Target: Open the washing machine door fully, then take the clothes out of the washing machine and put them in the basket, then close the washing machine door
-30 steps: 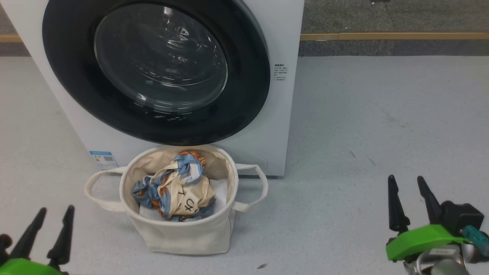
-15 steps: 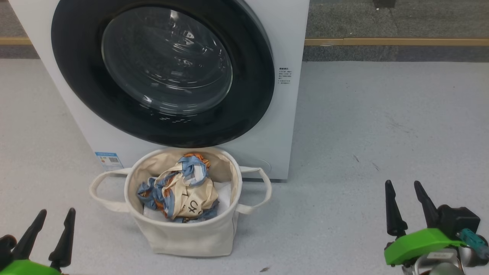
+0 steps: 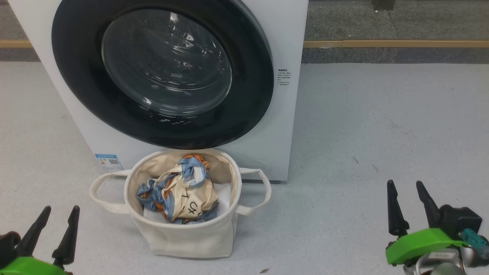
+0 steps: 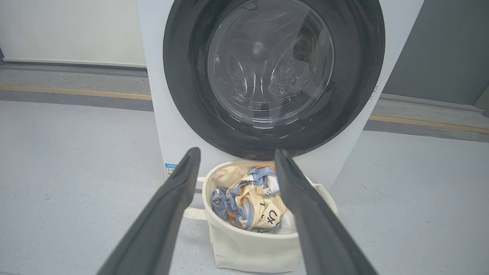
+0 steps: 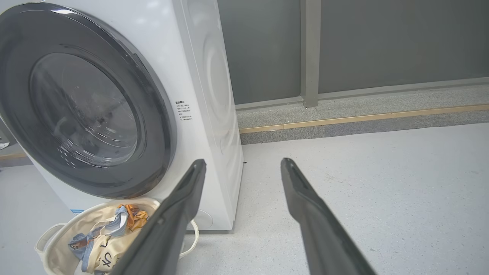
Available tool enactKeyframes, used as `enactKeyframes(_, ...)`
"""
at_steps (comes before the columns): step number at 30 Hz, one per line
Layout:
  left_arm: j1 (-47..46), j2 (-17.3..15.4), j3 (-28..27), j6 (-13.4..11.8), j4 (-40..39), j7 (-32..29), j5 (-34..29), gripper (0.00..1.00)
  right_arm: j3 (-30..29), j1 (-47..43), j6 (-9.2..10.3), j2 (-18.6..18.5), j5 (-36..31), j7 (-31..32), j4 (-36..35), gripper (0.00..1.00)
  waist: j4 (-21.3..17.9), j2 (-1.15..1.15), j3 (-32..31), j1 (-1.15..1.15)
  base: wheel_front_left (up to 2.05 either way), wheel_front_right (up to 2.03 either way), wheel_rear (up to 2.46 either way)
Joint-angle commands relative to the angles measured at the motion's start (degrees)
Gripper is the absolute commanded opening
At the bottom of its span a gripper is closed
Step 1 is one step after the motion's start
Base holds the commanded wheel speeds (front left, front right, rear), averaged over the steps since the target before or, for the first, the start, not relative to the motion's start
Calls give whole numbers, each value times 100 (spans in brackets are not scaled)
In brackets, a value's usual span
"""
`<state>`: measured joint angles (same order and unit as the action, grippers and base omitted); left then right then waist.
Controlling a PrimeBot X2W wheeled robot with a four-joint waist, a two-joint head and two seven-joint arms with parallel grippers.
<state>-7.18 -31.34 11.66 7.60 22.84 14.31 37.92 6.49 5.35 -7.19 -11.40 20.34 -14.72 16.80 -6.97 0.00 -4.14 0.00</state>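
The white washing machine (image 3: 284, 126) stands ahead with its black-rimmed washing machine door (image 3: 248, 95) lying flush against the front; through the glass I see only bare drum. Right below the door sits the cream basket (image 3: 183, 238), holding the blue, orange and cream clothes (image 3: 179, 196) with black lettering. The basket (image 4: 244, 248) and clothes (image 4: 252, 204) also lie beyond my left fingers. My left gripper (image 3: 62, 208) (image 4: 237, 151) hovers open and empty, low to the basket's left. Far to the basket's right, my right gripper (image 3: 405, 183) (image 5: 243, 160) is open and empty too.
Pale grey floor (image 3: 374, 126) stretches to the right of the machine. A yellow strip (image 3: 397, 44) and a darker raised band run along the back, below a grey wall with a post (image 5: 309, 53). A small dark scrap (image 3: 263, 270) lies in front of the basket.
The whole head view has slid slightly down and right, so the camera moved. Door, basket and clothes keep their places, and both grippers stay open.
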Motion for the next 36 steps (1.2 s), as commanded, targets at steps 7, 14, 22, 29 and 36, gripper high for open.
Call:
enactKeyframes(7,-452,-355,-339,-11,-76,69,26,100,28,104,-30,-39,-25,-28,-102,100,-6,0,2,0,0,0,0)
enactKeyframes(14,-487,-363,-316,-11,-72,69,53,100,14,114,-30,-40,-34,-28,-92,100,14,0,-4,0,0,0,0)
enactKeyframes(22,-467,-385,-320,-11,-60,69,66,100,1,125,-30,-20,-53,-28,-35,100,15,0,-7,0,0,0,0)
enactKeyframes(29,-485,-394,-279,-11,-64,69,91,100,0,153,-30,-21,-56,-28,-13,100,38,0,0,0,0,0,0)
enactKeyframes(36,-519,-406,-193,-11,-36,69,128,100,18,167,-30,-26,-73,-28,-8,100,56,0,-3,0,0,0,0)
